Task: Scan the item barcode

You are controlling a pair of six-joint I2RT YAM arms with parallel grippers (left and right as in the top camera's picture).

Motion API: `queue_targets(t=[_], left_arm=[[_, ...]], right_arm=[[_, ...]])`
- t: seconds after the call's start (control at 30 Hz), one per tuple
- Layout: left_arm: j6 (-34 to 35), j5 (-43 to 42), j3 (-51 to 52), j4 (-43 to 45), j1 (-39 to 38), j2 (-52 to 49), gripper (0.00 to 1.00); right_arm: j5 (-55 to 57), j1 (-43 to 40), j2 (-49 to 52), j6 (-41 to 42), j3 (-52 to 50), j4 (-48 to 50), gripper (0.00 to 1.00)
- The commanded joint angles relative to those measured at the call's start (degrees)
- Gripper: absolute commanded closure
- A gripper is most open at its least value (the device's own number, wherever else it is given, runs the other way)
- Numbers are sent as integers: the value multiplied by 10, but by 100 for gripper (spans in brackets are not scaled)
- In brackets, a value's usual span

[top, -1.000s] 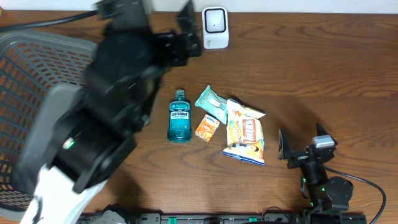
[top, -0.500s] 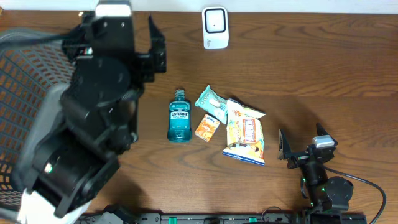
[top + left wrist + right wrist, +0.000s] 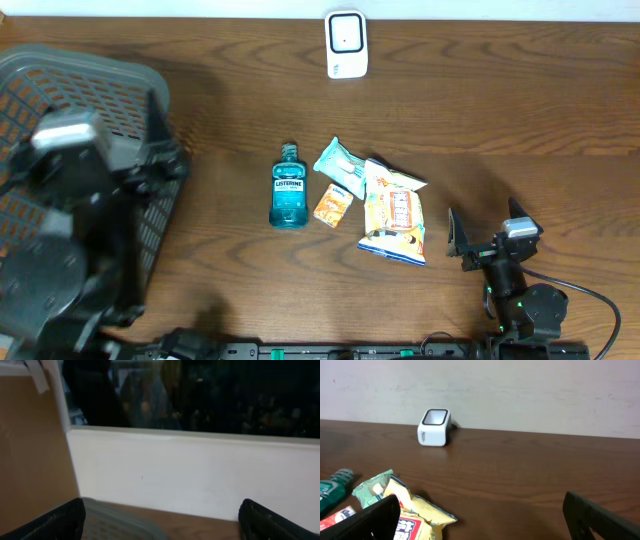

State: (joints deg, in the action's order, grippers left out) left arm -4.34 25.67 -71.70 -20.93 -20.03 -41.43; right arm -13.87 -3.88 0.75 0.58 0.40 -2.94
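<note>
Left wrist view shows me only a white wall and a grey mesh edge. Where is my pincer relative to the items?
Observer: Your left pincer hangs open over the grey plastic mesh basket at the table's left end, apart from the items.
Operator: What is there to scan?
Observer: A blue Listerine mouthwash bottle, a teal packet, a small orange packet and a yellow snack bag lie together mid-table.
Operator: And the scanner?
Observer: The white box-shaped barcode scanner stands at the far edge, beyond the bottle and packets.
</note>
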Motion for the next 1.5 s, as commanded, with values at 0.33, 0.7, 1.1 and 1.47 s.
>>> queue_targets(t=[0.33,0.7,1.1,1.47], left_arm=[[30,-232,44,-23,183,207,2],[31,-302,44,-39,193,332,2],[31,-302,59,-45,170,399,2],[31,-302,66,-52,170,412,2]], right_arm=[[3,2,0,-7,-1,-3,1],[3,2,0,-7,-1,-3,1],[3,2,0,-7,-1,-3,1],[3,2,0,-7,-1,-3,1]])
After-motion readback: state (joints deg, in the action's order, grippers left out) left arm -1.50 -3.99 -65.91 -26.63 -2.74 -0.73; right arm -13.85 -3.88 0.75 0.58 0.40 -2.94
